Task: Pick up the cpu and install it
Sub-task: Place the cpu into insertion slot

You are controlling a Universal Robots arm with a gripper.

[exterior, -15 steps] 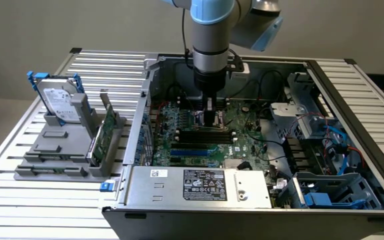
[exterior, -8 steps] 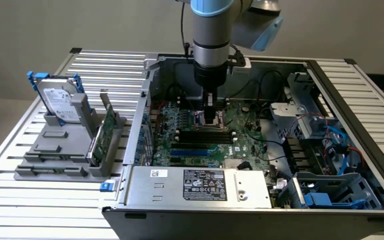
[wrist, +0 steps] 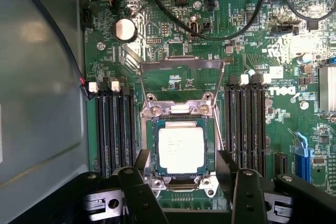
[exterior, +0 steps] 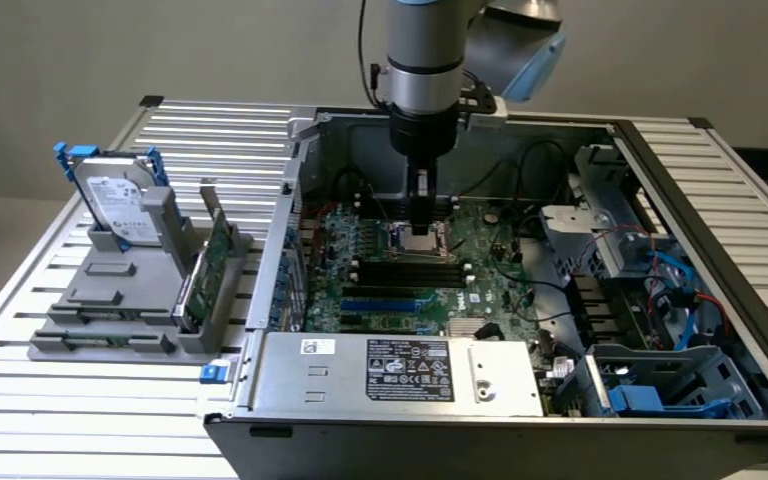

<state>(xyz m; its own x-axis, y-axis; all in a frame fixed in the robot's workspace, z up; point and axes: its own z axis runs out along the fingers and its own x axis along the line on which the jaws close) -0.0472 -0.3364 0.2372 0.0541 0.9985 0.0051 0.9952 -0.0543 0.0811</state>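
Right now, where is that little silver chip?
The cpu lies in the socket on the motherboard, between two banks of memory slots, below the gripper in the exterior view.

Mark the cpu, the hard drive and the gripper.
cpu (wrist: 181, 149): wrist view, middle of its metal top.
hard drive (exterior: 119, 205): exterior view, its label face.
gripper (exterior: 420, 232): exterior view, between its fingertips.

Cpu (wrist: 181, 149) silvery-white; motherboard (wrist: 241, 56) green; memory slots (wrist: 113, 129) black; hard drive (exterior: 120, 208) silver, bracket (exterior: 75, 152) blue.
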